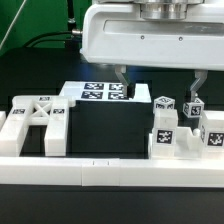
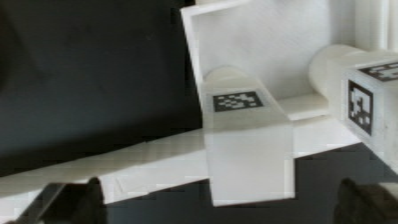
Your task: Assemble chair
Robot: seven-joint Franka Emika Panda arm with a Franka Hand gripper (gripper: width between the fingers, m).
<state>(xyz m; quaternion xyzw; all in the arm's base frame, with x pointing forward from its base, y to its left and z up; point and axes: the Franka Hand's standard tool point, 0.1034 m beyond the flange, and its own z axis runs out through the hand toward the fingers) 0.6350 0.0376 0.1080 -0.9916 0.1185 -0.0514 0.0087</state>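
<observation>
Nearest the exterior camera, a long low white rail [image 1: 100,172] ran across the front of the black table [image 1: 105,130], well on the near side of the marker board [image 1: 105,93].

Behind the rail, nearer than the marker board and off to the exterior view's left of it, the X-braced panel [image 1: 35,115] of the chair rested against the rail. To the exterior view's right of the marker board stood a close cluster of blocky legs [image 1: 180,130], each showing small black-and-white square tags. Whether those pieces were joined or only touching could not be told.

The marker board itself lay flat at the back of the table.

Above it and toward the exterior view's right of it hung the gripper [image 1: 159,86], released and grasping nothing. Its two fingers [image 1: 120,75] were spread wide, one over the marker board's edge and the other over the far side of the leg cluster, so the jaws straddled the tallest legs without touching them.

In the wrist view, both fingers [image 2: 63,205] showed as dark tips at the frame's corners of the gripper [image 2: 214,205]. Between and beyond them an upright tagged leg [image 2: 240,130] stood clear of both. A second tagged leg [image 2: 365,90] sat just beside it. A flat white slab [image 2: 267,40] lay past them, and a long white strip [image 2: 107,170] crossed at a slant under the first leg.
</observation>
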